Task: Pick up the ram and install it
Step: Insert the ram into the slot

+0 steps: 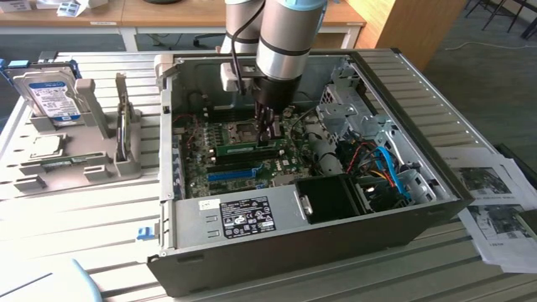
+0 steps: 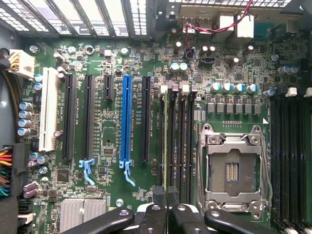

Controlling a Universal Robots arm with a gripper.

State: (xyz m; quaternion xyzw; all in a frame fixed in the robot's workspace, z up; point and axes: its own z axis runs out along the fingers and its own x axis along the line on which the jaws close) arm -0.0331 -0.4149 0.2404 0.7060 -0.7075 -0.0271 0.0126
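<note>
The slatted table carries an open computer case, its wide side uncovered and its metal rim forming a full rectangle around the inside. The arm comes down through that opening in its far half, close to the far rim but well apart from the near and side rims. Between left and right, the tighter side is toward the exterior view's right, where the drive cage and a bundle of red and blue cables crowd in.

On the motherboard the long blue slot and the bare CPU socket flank a bank of black memory slots.

The ram stands on edge along those slots, just to the exterior view's left of the gripper.

The fingers are drawn narrow — only a slit between them — at the slots' end. Whether they touch the ram cannot be told.
</note>
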